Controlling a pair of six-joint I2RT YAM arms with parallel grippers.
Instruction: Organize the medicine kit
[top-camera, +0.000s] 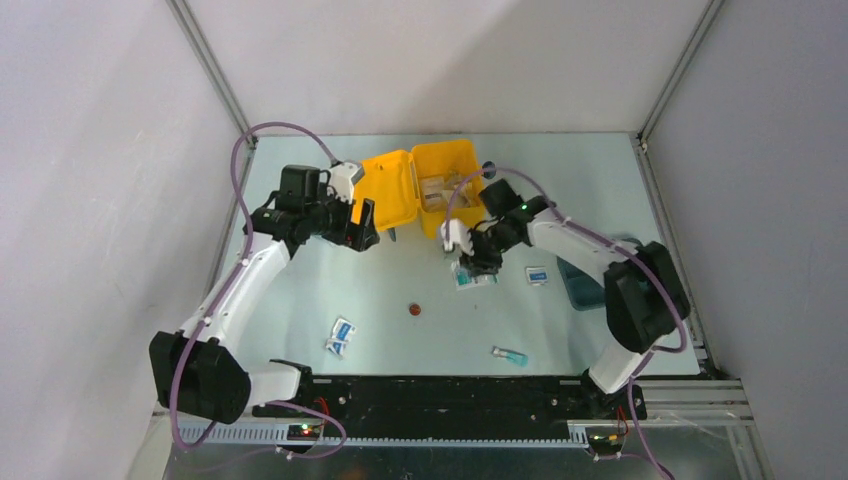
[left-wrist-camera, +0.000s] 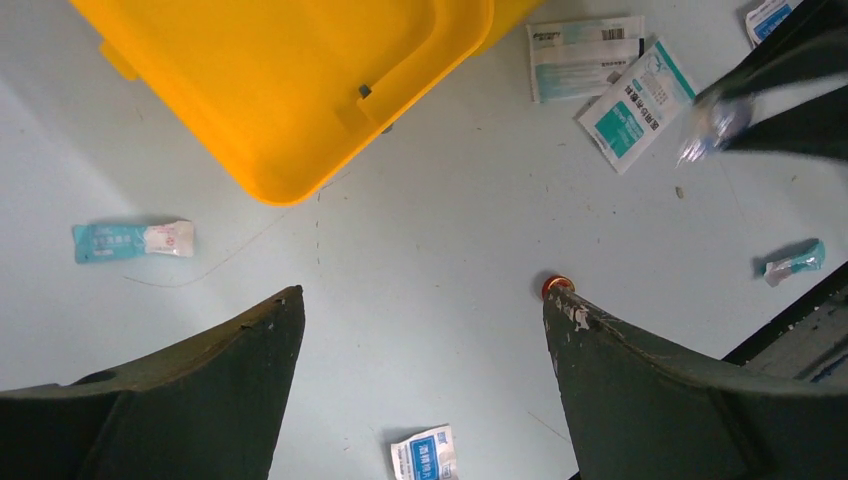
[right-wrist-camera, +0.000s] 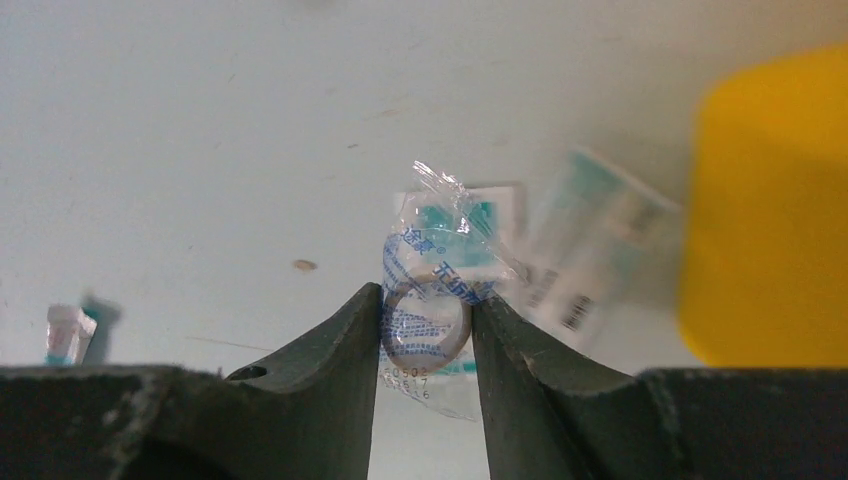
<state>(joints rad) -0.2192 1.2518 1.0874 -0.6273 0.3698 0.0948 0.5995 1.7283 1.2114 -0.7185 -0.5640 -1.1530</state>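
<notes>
Medicine kit (top-camera: 440, 185): open, partly filled. Right gripper (right-wrist-camera: 427, 305): clamps clear packet (right-wrist-camera: 445, 235). Left gripper (left-wrist-camera: 422, 300): wide, empty. Several sachets (top-camera: 340, 337) unpacked.

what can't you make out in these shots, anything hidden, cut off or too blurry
Top view: the contents of the open medicine kit are too small to identify.
Top view: the dark tray is largely hidden behind the right arm.
Right wrist view: the sachets behind the clear packet in the right hand are blurred, their print unreadable.
Left wrist view: the kit is cut off by the top edge.
</notes>
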